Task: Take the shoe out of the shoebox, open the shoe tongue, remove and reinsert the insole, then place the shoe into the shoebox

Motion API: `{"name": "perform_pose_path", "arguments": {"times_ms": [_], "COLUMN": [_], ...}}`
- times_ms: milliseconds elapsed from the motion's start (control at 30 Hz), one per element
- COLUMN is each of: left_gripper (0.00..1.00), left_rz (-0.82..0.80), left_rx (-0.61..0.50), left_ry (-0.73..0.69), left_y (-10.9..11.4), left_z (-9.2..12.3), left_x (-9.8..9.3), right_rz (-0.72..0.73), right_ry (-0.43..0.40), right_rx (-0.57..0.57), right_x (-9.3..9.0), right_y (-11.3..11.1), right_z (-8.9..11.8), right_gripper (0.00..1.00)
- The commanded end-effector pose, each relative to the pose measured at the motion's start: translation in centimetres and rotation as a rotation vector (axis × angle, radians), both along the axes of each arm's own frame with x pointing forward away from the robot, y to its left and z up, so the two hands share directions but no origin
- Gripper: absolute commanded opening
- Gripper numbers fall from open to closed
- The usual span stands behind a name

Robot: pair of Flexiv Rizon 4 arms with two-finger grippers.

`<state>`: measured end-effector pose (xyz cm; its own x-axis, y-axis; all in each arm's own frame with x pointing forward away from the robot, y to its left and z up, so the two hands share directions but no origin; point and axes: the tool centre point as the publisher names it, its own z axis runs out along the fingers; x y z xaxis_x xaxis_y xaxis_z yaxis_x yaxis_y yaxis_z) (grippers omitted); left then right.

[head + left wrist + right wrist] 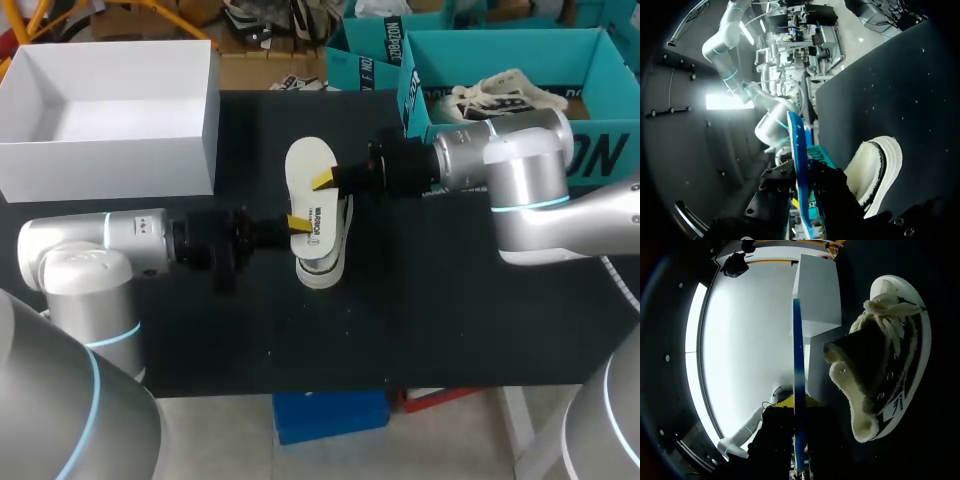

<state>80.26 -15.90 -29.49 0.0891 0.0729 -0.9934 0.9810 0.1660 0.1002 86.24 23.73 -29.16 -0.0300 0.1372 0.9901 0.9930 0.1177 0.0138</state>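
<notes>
Black table [450, 320] under shoe. Open white shoebox [100, 165] well apart from shoe, on my left arm's side. Shoe [325, 265] on its side, outside shoebox. Insole [308, 165] out of shoe, just above it. My left gripper [298, 222] clamped on insole's end; my right gripper [322, 181] clamped on its edge.

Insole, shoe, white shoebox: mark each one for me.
insole [308, 170], head view, bare white face.
shoe [892, 287], right wrist view, white toe cap.
white shoebox [110, 168], head view, front wall.
</notes>
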Motion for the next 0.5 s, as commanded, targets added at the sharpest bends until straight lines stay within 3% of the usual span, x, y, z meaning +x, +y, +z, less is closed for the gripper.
{"name": "perform_pose_path", "arguments": {"times_ms": [33,267,500], "left_gripper": [1.0,1.0,1.0], "left_rz": [0.016,-0.005,-0.046], "left_rx": [0.132,0.432,0.735], "left_ry": [0.025,0.069,0.084], "left_y": [1.2,4.8,5.1], "left_z": [1.8,4.4,5.7], "left_x": [-0.6,-0.9,-1.1], "right_rz": [-0.003,-0.003,-0.003], "right_ry": [0.0,0.0,0.0], "right_rx": [-0.003,-0.003,-0.003], "right_x": [-0.1,-0.1,-0.1], "right_y": [0.1,0.1,0.1], "right_z": [0.0,0.0,0.0], "right_gripper": [0.0,0.0,0.0]}}
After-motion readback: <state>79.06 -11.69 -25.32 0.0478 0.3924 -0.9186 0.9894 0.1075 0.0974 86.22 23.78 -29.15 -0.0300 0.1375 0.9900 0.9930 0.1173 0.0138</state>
